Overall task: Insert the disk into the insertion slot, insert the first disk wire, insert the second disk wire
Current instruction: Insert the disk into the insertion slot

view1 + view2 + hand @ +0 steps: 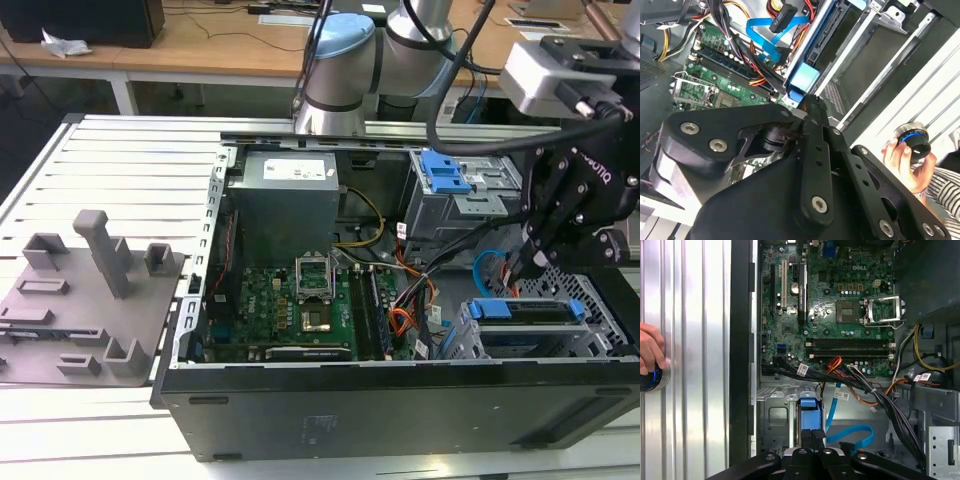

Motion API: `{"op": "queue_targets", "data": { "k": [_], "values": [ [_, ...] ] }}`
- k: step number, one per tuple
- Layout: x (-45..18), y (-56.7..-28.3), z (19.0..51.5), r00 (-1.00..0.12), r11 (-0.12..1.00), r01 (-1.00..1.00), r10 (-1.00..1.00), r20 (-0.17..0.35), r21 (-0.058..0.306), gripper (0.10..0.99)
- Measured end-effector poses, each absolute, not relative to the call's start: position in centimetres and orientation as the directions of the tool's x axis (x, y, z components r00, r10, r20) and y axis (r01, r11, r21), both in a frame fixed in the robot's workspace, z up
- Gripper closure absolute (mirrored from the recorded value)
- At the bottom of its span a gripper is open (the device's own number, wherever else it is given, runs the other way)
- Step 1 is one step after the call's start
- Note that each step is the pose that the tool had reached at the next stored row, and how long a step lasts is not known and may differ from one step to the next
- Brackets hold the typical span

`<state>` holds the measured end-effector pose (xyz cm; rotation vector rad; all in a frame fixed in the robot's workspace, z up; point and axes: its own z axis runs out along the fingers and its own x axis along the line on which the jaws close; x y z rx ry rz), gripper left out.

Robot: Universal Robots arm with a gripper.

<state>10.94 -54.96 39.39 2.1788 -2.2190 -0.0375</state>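
At the exterior view's right end of the open computer case (400, 410), your gripper (522, 268) hangs just above the insertion slot (545, 345), the silver perforated cage. The disk (530, 310) sits inside that cage, with its blue carrier showing at both ends. In the first wrist view the gripper's fingers (806, 440) are drawn close together side by side, a narrow stance, right at the edge of the blue carrier (whether they touch it, you cannot tell). The second disk wire (855, 434) curls in a light-blue loop just beside the cage, on the motherboard (840, 315) side, and its dark plug lies near the fingertips. Outside the case, on the ribbed metal table (695, 340), a person's hand (649, 352) rests on a round knob (652, 381).
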Motion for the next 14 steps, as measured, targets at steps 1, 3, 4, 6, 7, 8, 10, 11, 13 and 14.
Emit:
{"op": "queue_targets", "data": {
  "k": [1, 3, 4, 6, 7, 8, 10, 11, 13, 14],
  "values": [
    [11.0, -55.0, 39.0, -0.018, 0.018, -0.999, -1.000, 0.005, 0.039, 0.980],
    [11.5, -55.0, 38.4, -0.018, 0.018, -0.999, -1.000, 0.006, 0.039, 0.980],
    [11.9, -55.0, 38.1, -0.018, 0.018, -0.999, -1.000, 0.006, 0.039, 0.980],
    [12.7, -55.0, 37.6, -0.018, 0.018, -0.999, -1.000, 0.006, 0.040, 0.980],
    [13.0, -55.0, 37.4, -0.018, 0.018, -0.999, -1.000, 0.006, 0.040, 0.980],
    [13.3, -55.0, 37.3, -0.018, 0.018, -0.999, -1.000, 0.006, 0.040, 0.980],
    [13.7, -55.0, 37.1, -0.018, 0.018, -0.999, -1.000, 0.006, 0.040, 0.980],
    [13.9, -55.0, 37.1, -0.018, 0.018, -0.999, -1.000, 0.006, 0.040, 0.980],
    [14.1, -55.0, 37.0, -0.018, 0.018, -0.999, -1.000, 0.006, 0.040, 0.980],
    [14.1, -55.0, 37.1, -0.018, 0.019, -0.999, -1.000, 0.006, 0.040, 0.980]
  ]
}}
